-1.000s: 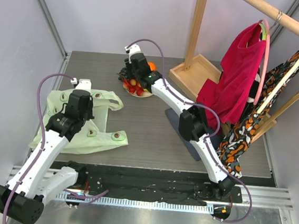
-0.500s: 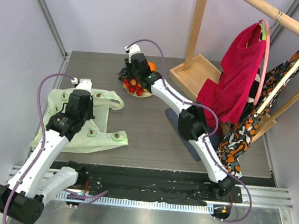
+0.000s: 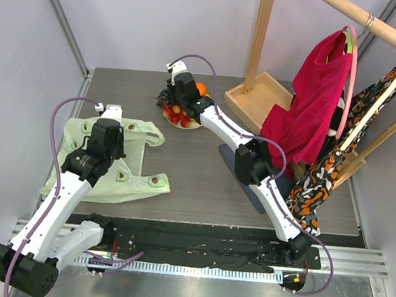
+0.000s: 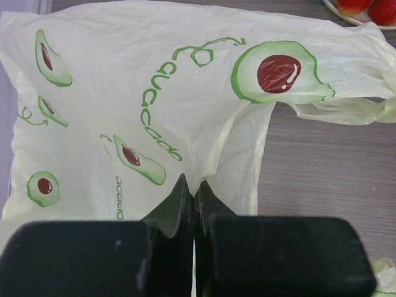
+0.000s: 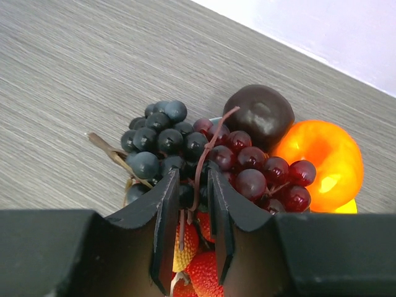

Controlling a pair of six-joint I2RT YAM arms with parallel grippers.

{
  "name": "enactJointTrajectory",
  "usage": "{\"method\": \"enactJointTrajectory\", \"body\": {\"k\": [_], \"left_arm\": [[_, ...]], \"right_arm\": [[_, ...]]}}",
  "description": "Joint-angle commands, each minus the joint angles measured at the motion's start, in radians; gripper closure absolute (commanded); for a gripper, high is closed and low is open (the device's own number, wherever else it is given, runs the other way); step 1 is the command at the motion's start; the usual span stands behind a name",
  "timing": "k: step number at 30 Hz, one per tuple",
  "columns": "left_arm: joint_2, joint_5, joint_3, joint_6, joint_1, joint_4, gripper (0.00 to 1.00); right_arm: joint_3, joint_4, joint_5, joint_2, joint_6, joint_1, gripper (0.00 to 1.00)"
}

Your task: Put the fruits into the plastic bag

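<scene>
One grey woodgrain table [image 3: 196,169], pale walls [image 3: 147,17]; left claw [image 4: 193,187] pinching plastic bag [image 4: 124,74], right claw [image 5: 193,179] narrow astride grapes [image 5: 162,140].

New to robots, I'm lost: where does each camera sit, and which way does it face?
Top: above and behind the arms, looking down on the table; left arm and right arm show.
Left wrist: rides the left arm, looking past the left gripper, shut on the plastic bag.
Right wrist: rides the right arm, looking past the right gripper at the grape bunch.
Shared: top and left wrist both show the plastic bag.
</scene>
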Motion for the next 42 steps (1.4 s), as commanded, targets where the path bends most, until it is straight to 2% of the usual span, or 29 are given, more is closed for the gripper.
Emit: {"method": "enactJointTrajectory", "body": {"k": [1, 5, 11, 17, 26, 35, 42], "left_arm": [[-0.003, 0.008, 0.001, -0.001, 0.006, 0.043, 1.00], [-0.003, 0.008, 0.001, 0.001, 0.006, 0.046, 1.00], [0.003, 0.006, 0.001, 0.002, 0.007, 0.046, 1.00], [0.003, 0.005, 0.001, 0.004, 0.006, 0.048, 1.00], [-0.001, 0.005, -0.001, 0.004, 0.007, 0.048, 1.00], [-0.006, 0.006, -0.002, 0.004, 0.006, 0.050, 1.00], [-0.007, 0.009, -0.002, 0.002, 0.007, 0.050, 1.00]], "right_arm": [[0.051, 0.048, -0.001, 0.002, -0.012, -0.003, 0.68], [0.054, 0.054, 0.001, 0.005, -0.014, -0.004, 0.69], [0.036, 0.076, -0.007, -0.012, -0.020, -0.004, 0.80], [-0.070, 0.152, -0.010, -0.090, -0.024, 0.002, 0.99], [-0.144, 0.289, 0.004, -0.173, 0.002, 0.029, 0.99], [-0.098, 0.353, 0.054, -0.146, 0.002, 0.049, 0.99], [-0.096, 0.476, 0.091, -0.132, 0.049, 0.051, 0.99]]}}
